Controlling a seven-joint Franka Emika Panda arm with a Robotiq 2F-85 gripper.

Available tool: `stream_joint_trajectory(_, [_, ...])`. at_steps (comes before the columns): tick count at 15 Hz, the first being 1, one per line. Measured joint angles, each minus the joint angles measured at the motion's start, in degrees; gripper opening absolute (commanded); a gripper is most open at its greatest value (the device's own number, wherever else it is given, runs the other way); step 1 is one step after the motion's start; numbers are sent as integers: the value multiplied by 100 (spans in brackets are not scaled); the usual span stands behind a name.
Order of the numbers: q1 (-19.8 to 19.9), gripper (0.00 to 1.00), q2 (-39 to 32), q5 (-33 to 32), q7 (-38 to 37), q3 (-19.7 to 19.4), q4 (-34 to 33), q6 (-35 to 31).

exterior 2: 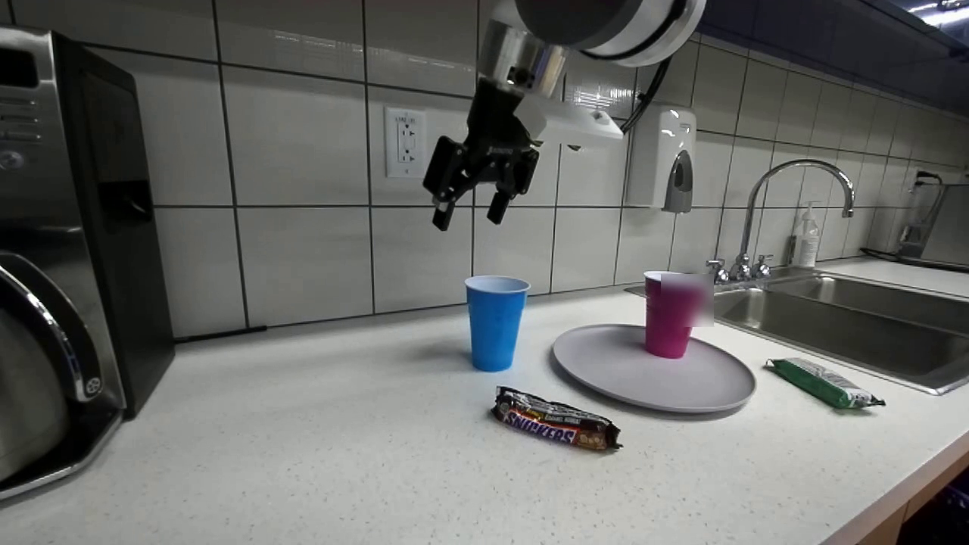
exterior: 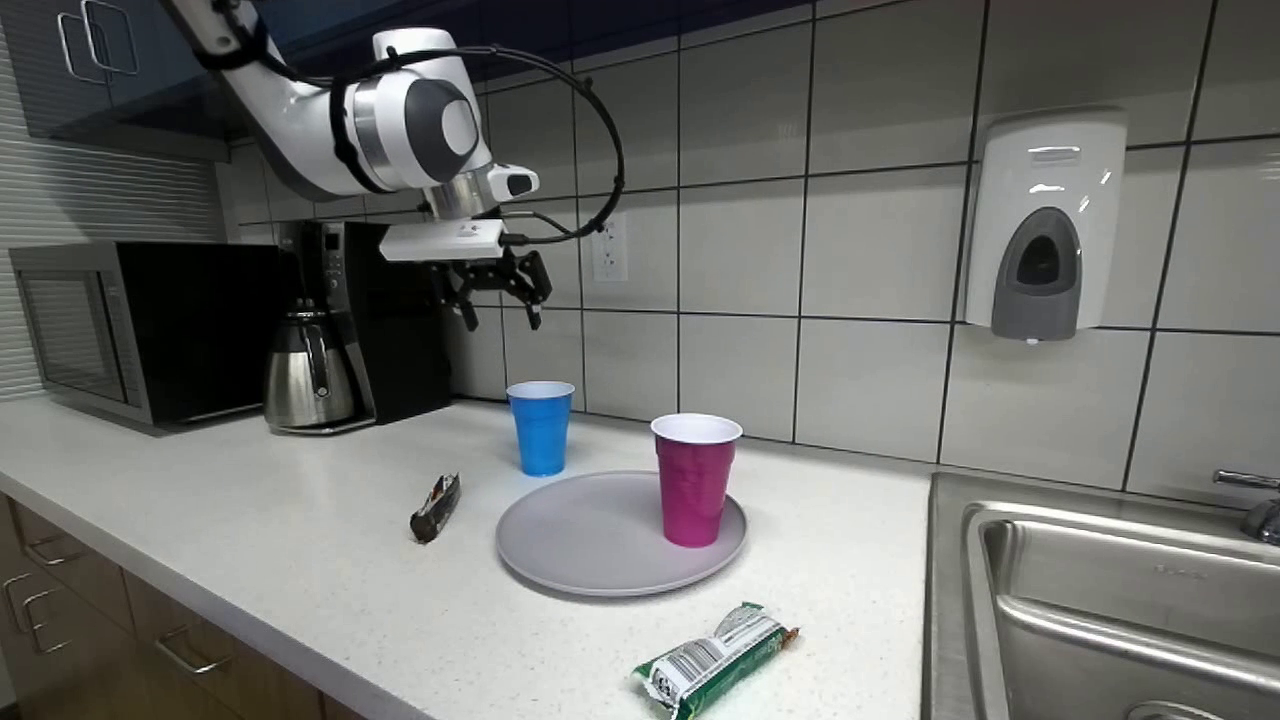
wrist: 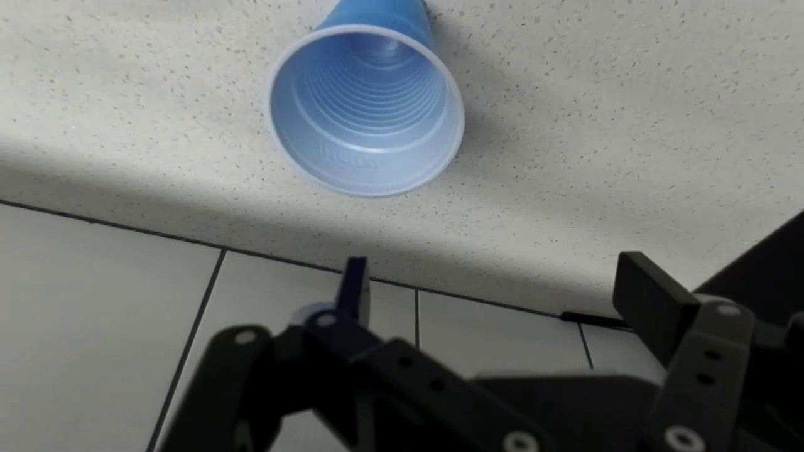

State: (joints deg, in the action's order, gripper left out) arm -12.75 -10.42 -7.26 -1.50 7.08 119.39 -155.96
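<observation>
My gripper (exterior: pixel 502 318) is open and empty, high above the counter near the tiled wall; it also shows in an exterior view (exterior 2: pixel 468 218) and the wrist view (wrist: pixel 494 270). Nearest below it is an upright blue cup (exterior: pixel 542 435) (exterior 2: pixel 496 329), apart from the fingers. In the wrist view the cup's open mouth (wrist: pixel 370 113) looks empty. An upright magenta cup (exterior: pixel 695 495) (exterior 2: pixel 668 325) stands on a grey plate (exterior: pixel 590 540) (exterior 2: pixel 606 363). A dark Snickers bar (exterior: pixel 436 510) (exterior 2: pixel 556 422) and a green-wrapped bar (exterior: pixel 715 660) (exterior 2: pixel 825 382) lie on the counter.
A coffee machine (exterior: pixel 390 330) (exterior 2: pixel 113 227) with a steel carafe (exterior: pixel 308 370) and a microwave (exterior: pixel 200 330) stand at the counter's far end. A metal sink (exterior: pixel 955 600) lies at the opposite end. A soap dispenser (exterior: pixel 1050 220) hangs on the tiled wall (exterior: pixel 740 250).
</observation>
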Motion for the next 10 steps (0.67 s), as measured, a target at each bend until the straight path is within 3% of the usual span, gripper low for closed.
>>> stream_joint_trajectory(10, [186,100,972,-793,-791,-259,944,1])
